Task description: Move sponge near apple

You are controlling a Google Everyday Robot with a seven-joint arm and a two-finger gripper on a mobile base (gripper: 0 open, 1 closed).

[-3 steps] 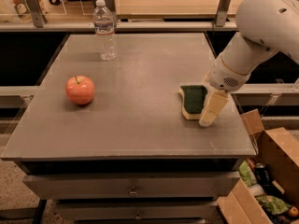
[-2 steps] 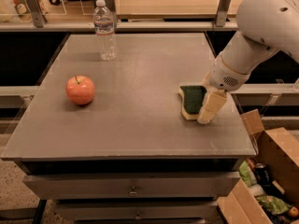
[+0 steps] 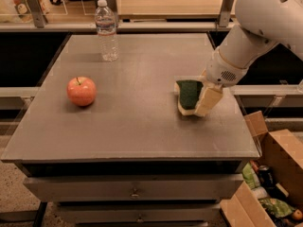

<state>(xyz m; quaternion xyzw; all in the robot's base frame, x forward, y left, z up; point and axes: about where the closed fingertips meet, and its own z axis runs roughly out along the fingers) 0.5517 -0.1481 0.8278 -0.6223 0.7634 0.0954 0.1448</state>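
The sponge (image 3: pixel 189 94), dark green top over a pale yellow base, is at the right side of the grey table (image 3: pixel 137 131). My gripper (image 3: pixel 199 92) reaches down from the white arm on the right and is shut on the sponge, with one pale finger (image 3: pixel 209 101) along its right edge. The sponge looks slightly tilted, at or just above the tabletop. The red-orange apple (image 3: pixel 81 91) sits on the left side of the table, well apart from the sponge.
A clear plastic water bottle (image 3: pixel 107 30) stands upright at the back of the table, left of centre. An open cardboard box (image 3: pixel 279 174) with items in it stands on the floor off the table's right edge. Drawers run along the table front.
The gripper and the sponge have shifted a little to the left together. The apple and the bottle have not moved.
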